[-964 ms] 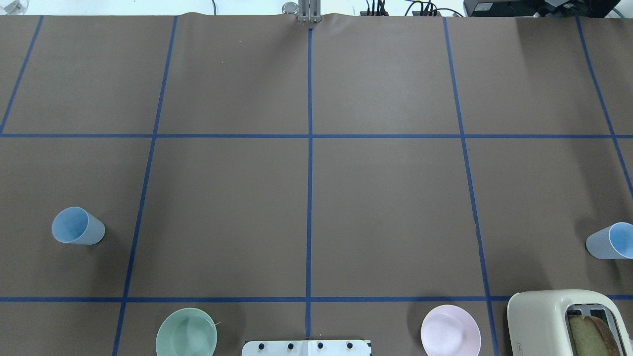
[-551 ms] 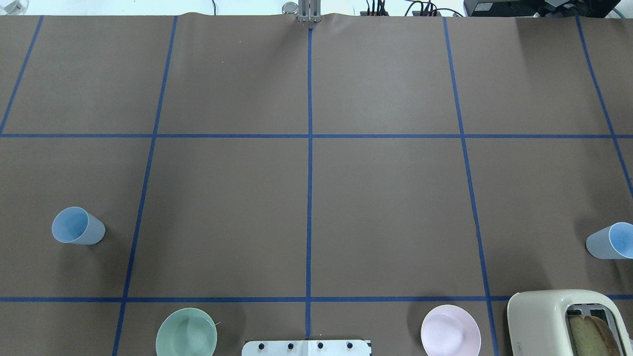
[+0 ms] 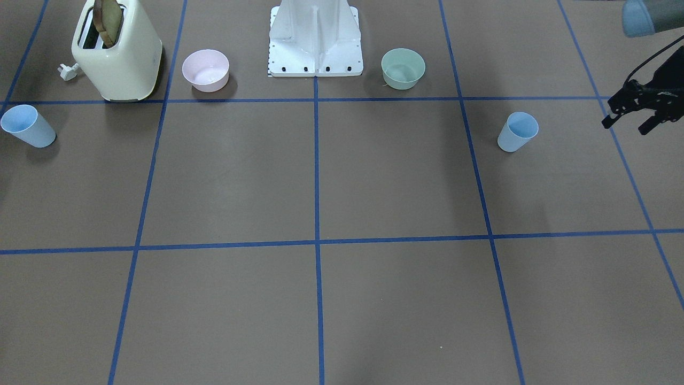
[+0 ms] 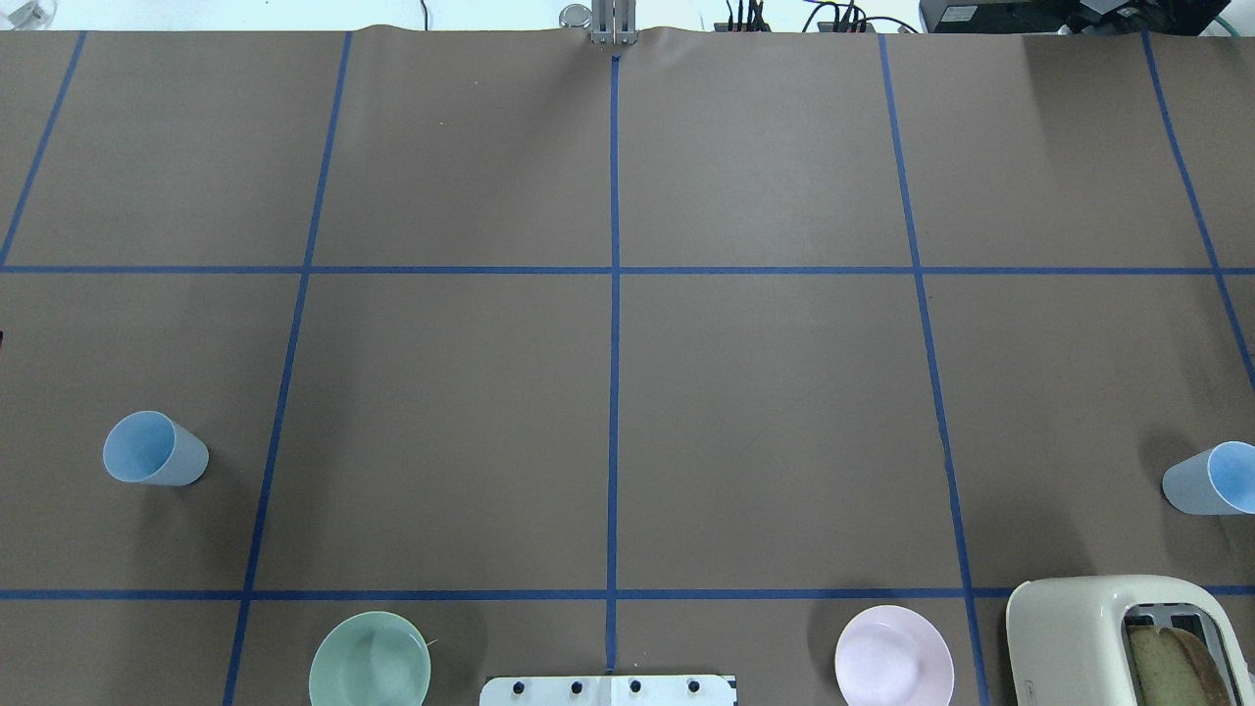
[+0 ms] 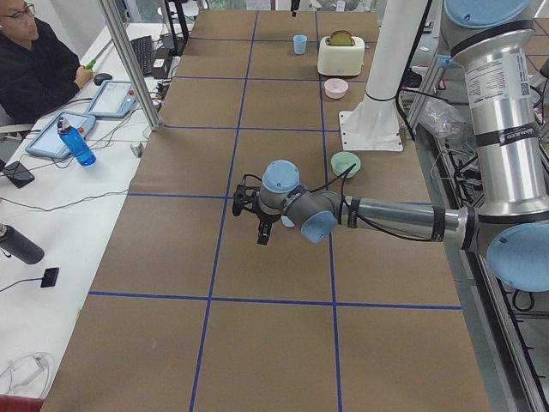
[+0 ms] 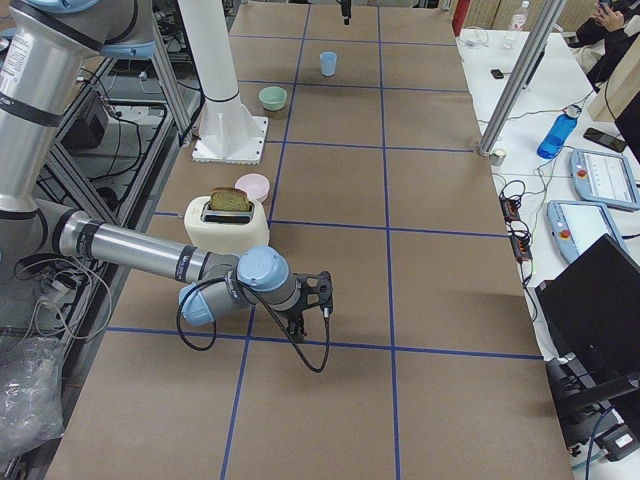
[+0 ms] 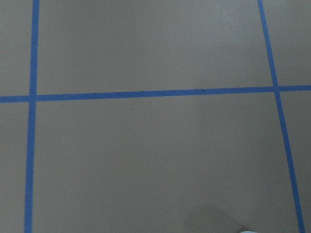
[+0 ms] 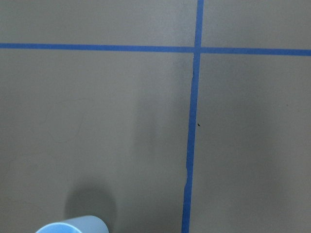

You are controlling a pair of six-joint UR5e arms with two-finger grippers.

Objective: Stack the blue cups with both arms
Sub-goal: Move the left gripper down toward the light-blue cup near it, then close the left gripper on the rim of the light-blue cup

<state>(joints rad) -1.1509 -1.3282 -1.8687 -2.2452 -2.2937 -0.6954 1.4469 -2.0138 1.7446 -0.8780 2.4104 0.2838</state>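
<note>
One blue cup (image 4: 154,449) stands upright on the robot's left side of the brown table and also shows in the front view (image 3: 517,132). The other blue cup (image 4: 1211,479) stands at the far right edge and also shows in the front view (image 3: 26,126). Its rim shows at the bottom of the right wrist view (image 8: 73,227). My left gripper (image 3: 625,125) hangs open and empty, outboard of the left cup and apart from it. My right gripper (image 6: 310,300) shows only in the side views, low over the table near the toaster. It is open.
A cream toaster (image 4: 1128,637) holding bread stands near the right cup. A pink bowl (image 4: 892,655) and a pale green bowl (image 4: 370,659) flank the white base stand (image 3: 315,37). An operator (image 5: 34,51) sits at a side desk.
A small dark sliver has appeared at the left edge of the overhead view. The cups, bowls and toaster have not moved.
</note>
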